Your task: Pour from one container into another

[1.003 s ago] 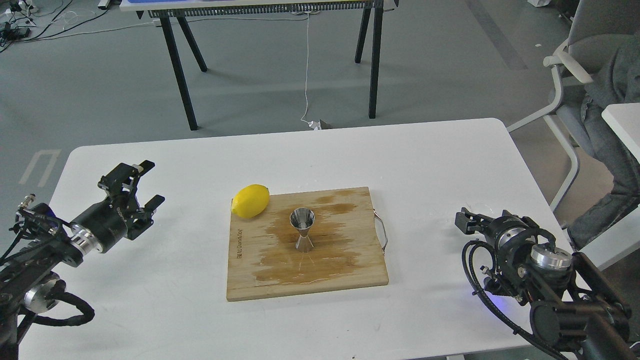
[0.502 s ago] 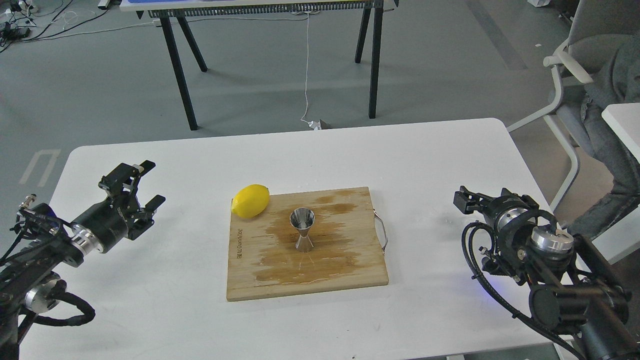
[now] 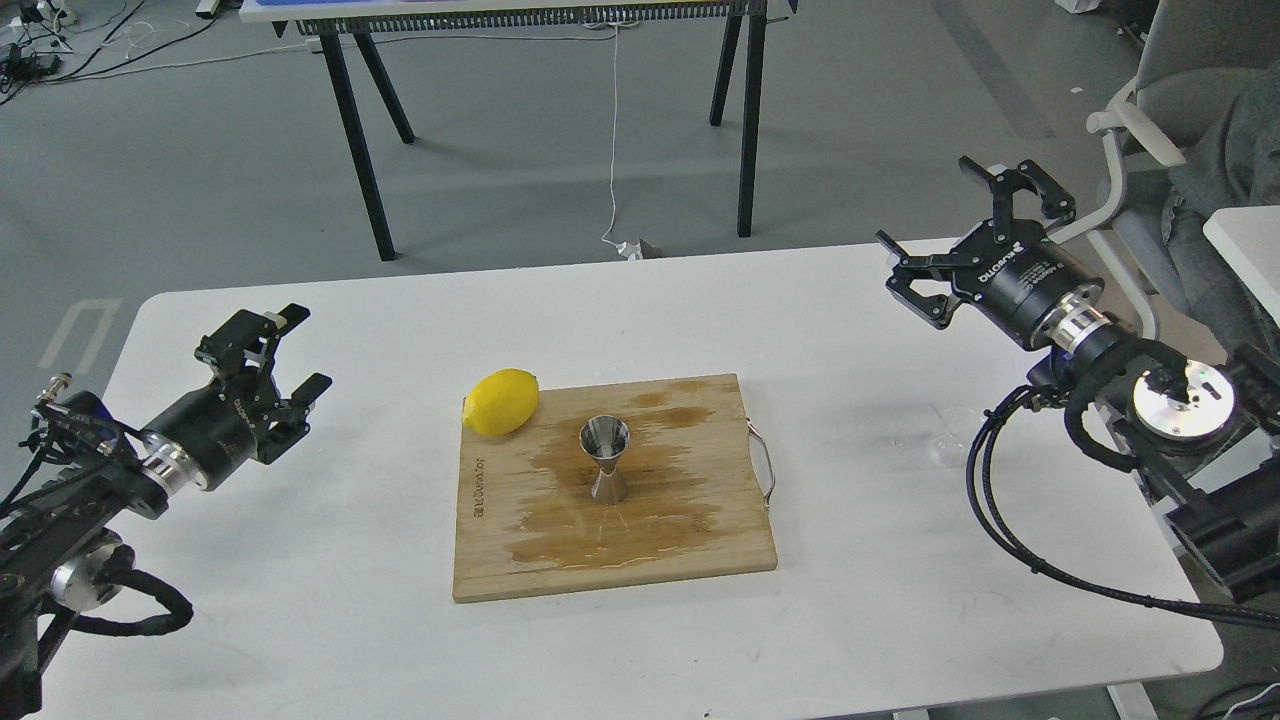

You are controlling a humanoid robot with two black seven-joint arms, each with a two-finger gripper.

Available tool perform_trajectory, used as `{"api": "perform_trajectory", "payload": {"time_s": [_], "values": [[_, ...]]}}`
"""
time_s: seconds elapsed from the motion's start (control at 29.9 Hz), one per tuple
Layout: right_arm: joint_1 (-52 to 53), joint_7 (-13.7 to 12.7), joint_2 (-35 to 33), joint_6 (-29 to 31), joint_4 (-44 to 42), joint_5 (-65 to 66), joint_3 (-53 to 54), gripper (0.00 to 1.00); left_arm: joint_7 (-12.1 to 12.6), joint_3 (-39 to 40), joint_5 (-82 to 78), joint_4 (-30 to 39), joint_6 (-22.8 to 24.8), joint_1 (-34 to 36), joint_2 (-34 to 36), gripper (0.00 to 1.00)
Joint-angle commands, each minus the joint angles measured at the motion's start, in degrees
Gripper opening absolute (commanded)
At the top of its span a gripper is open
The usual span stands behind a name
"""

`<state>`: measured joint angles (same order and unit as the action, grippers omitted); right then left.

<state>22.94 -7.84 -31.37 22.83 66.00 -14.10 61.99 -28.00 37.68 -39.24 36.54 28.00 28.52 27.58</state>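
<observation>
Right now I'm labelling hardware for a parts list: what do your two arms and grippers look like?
Both arms are black with silver metal rings at the joints and loose black cables looping alongside. The left gripper and right gripper are black two-finger claws on cylindrical black bodies, each with small white lettering, too small to read. A round silver disc caps a joint on the right arm.

lemon [image 3: 501, 401] yellow | jigger [image 3: 605, 458] shiny steel | board [image 3: 520, 540] tan, dark-stained | table [image 3: 400, 640] white
</observation>
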Motion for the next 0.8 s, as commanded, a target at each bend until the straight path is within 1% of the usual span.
{"api": "perform_trajectory", "payload": {"time_s": [0.0,0.07,0.13,0.27,0.33,0.4,0.5,0.67,0.77], "values": [[0.52,0.63,-2.38,5.17,-7.36,1.53,-1.35,0.99,0.0,1.6,0.21,1.33,0.0,0.3,-0.07,0.99],[1.75,1.07,-1.86,5.17,-10.71,1.53,-1.43,0.99,0.0,2.4,0.39,1.78,0.0,0.3,-0.07,0.99],[2.63,1.42,-2.38,5.17,-11.51,1.53,-1.43,0.99,0.0,2.66,0.48,3.26,0.0,0.22,0.46,0.99],[3.77,1.42,-2.56,5.17,-11.69,1.53,-1.52,0.99,0.0,6.08,1.53,12.83,0.0,-0.22,4.66,0.99],[4.92,1.42,-2.56,5.17,-11.78,1.53,-1.7,0.99,0.0,6.62,1.88,15.22,0.0,0.13,6.25,0.99],[6.41,1.42,-2.65,5.17,-11.78,1.53,-1.79,0.99,0.0,6.97,1.97,15.75,0.0,1.26,6.79,0.99],[8.26,1.42,-3.26,5.17,-11.86,1.53,-2.05,0.99,0.0,6.44,2.15,15.75,0.0,5.48,7.75,0.99],[9.32,1.42,-4.05,5.17,-11.86,1.53,-3.98,0.99,0.0,5.92,2.5,15.66,0.0,7.42,7.67,0.99],[9.4,1.51,-4.14,5.17,-11.86,1.53,-3.28,0.99,0.0,5.3,2.5,15.49,0.0,7.07,7.49,0.99]]}}
